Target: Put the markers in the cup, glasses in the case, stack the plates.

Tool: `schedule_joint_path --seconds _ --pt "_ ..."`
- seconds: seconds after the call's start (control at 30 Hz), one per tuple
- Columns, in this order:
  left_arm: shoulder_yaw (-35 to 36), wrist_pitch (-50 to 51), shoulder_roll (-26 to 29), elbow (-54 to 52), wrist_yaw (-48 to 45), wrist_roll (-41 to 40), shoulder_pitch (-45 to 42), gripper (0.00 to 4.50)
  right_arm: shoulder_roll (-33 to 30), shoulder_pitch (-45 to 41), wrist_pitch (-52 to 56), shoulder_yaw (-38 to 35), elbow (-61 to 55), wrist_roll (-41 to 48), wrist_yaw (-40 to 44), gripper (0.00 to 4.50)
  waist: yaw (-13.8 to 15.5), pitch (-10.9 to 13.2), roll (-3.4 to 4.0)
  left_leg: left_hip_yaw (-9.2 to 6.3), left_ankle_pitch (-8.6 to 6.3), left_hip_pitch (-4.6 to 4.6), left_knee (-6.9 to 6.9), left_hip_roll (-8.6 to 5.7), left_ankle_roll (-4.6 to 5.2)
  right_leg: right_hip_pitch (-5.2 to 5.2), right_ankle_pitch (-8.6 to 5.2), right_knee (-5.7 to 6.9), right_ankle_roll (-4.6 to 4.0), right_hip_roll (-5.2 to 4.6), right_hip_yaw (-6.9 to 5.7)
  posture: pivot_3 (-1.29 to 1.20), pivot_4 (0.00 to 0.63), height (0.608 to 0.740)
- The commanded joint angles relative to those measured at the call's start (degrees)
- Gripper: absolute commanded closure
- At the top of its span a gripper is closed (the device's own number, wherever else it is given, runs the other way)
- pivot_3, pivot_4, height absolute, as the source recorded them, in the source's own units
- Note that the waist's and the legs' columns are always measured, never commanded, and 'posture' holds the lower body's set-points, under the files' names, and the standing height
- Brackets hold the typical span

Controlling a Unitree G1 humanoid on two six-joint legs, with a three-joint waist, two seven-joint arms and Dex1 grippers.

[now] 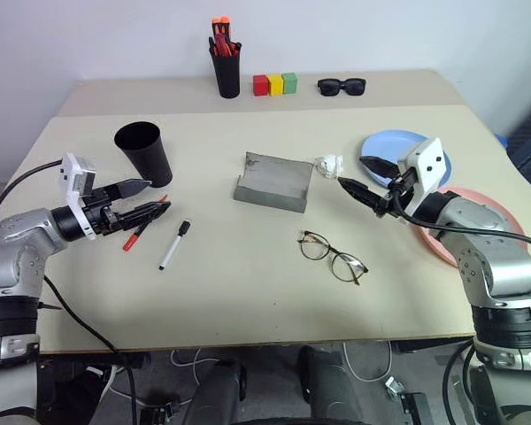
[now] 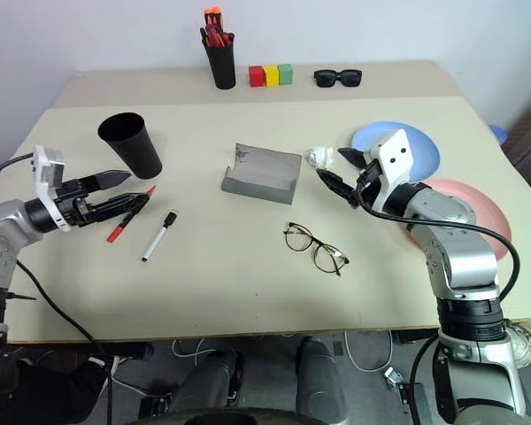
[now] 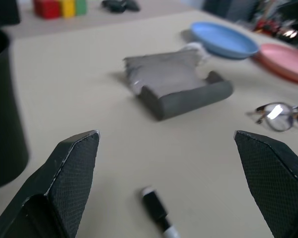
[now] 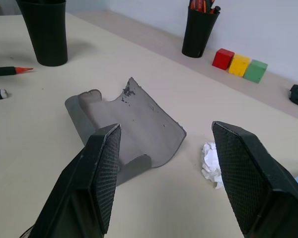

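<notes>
Beige tabletop (image 1: 248, 292) with two plates, one cup, one case, one pair of glasses and two markers, both grippers empty.

Largest are the plates on the right side, light blue plate (image 1: 391, 142) partly behind the right arm and pink plate (image 1: 500, 211) beside it, unstacked. One open grey case (image 1: 273, 181) lies mid-table, one black cup (image 1: 144, 152) stands upright far left, one pair of glasses (image 1: 333, 257) lies in front of the case. Two markers lie near the cup: red marker (image 1: 134, 238) and white marker (image 1: 174, 244). Left gripper (image 1: 142, 199) hangs just above the red marker, jaws wide apart; right gripper (image 1: 363, 180), jaws parted, holds nothing.
</notes>
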Motion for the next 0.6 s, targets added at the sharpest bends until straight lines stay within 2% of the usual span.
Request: schedule_joint_path --seconds 0.03,0.23,0.37,0.6 --pt "-0.80 -0.51 1.82 3.89 8.34 7.19 -1.68 0.00 0.73 1.14 0.73 -0.16 -3.46 2.01 0.38 1.56 0.23 0.00 0.01 0.00 0.00 0.01 -0.01 0.00 0.00 0.00 0.00 0.00 0.00 0.00 0.00 0.00 0.150 0.740" --pt "-3.27 11.32 0.43 9.24 11.70 7.34 -12.43 0.00 2.07 5.74 -3.42 1.53 -6.77 4.74 6.31 1.56 1.05 0.00 -0.16 -0.16 0.01 -0.09 0.16 -0.05 -0.02 0.10 0.01 -0.02 0.03 -0.01 -0.12 0.00 0.150 0.740" --pt "-6.51 11.74 0.01 11.66 10.73 9.84 -15.19 0.00 2.59 9.43 -3.17 2.68 -12.46 8.25 8.82 1.56 0.20 0.00 -0.14 -0.15 0.01 -0.06 0.12 -0.05 -0.02 0.09 0.01 0.01 0.04 -0.01 -0.11 0.00 0.150 0.740" --pt "-10.89 10.53 -1.42 16.09 8.65 13.39 -17.63 0.00 2.21 11.77 -4.74 3.55 -16.39 7.14 7.67 1.56 0.23 0.00 -0.14 -0.10 0.02 -0.04 0.08 -0.02 -0.02 0.05 0.01 0.03 0.04 0.00 -0.09 0.00 0.150 0.740"
